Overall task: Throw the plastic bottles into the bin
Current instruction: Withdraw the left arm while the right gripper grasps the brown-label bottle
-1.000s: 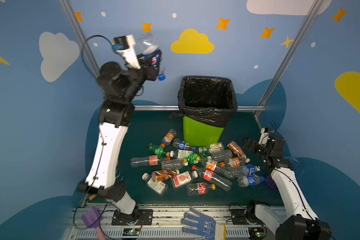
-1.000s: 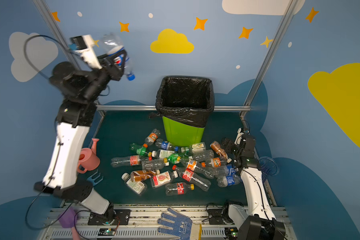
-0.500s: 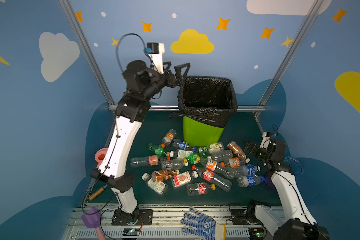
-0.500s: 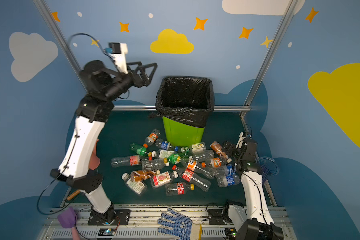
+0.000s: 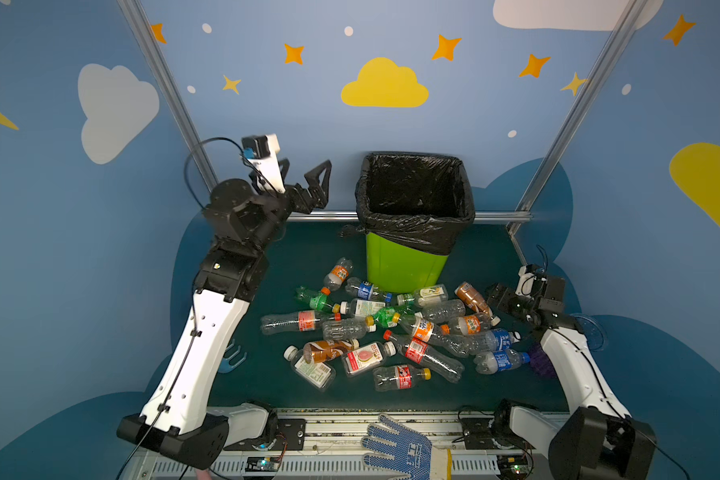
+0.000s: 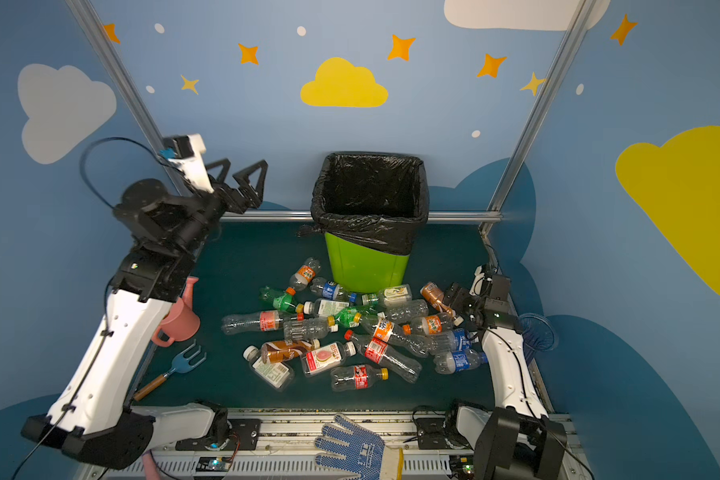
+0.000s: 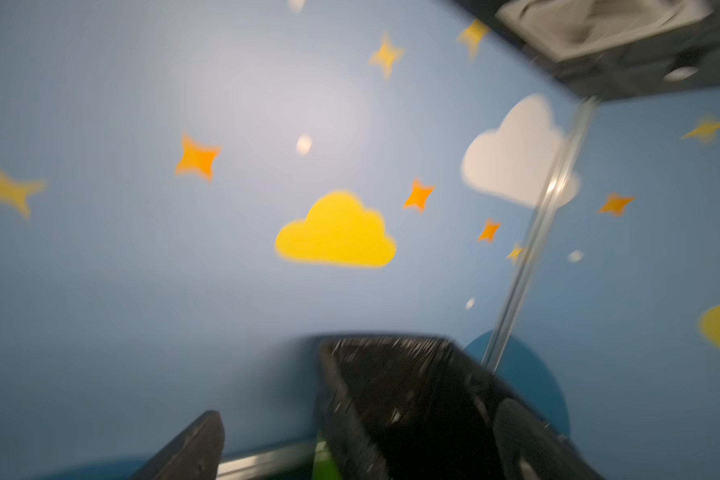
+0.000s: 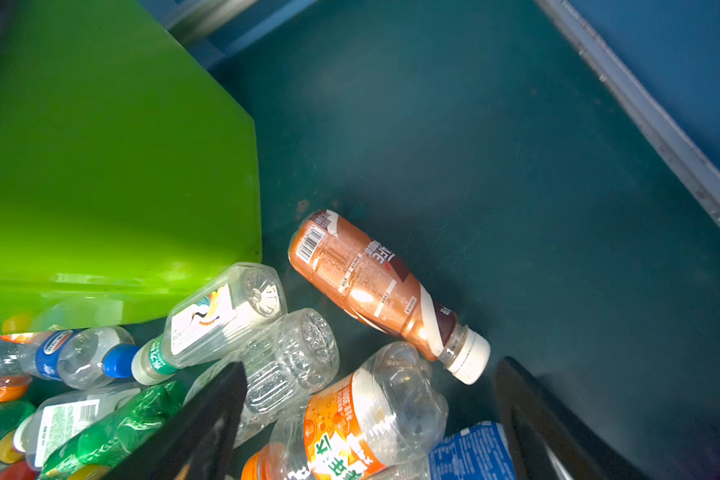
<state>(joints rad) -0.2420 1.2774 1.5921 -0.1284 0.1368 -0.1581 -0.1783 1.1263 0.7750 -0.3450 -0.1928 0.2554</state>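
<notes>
Blue walls painted with clouds and stars close round a dark green mat, and we see the bin upright at the mat's far middle, its black liner folded over the rim and its mouth unobstructed. Before its foot the bottles lie in a loose heap, all on their sides, some crossed over others. None shows inside the bin, though its depth is too dark to tell, so we judge most of the task undone. Our left gripper hangs high beside the rim, just short of it, with jaws spread wide and empty. That height suits a drop over the rim, not a pick. Our right gripper sits low at the heap's right edge, jaws spread, nothing pinched. Between them in the right wrist view lies an orange-labelled bottle, with a brown bottle just beyond, mostly clear of the rest. We judge the brown one the easier take, since few neighbours crowd it.
</notes>
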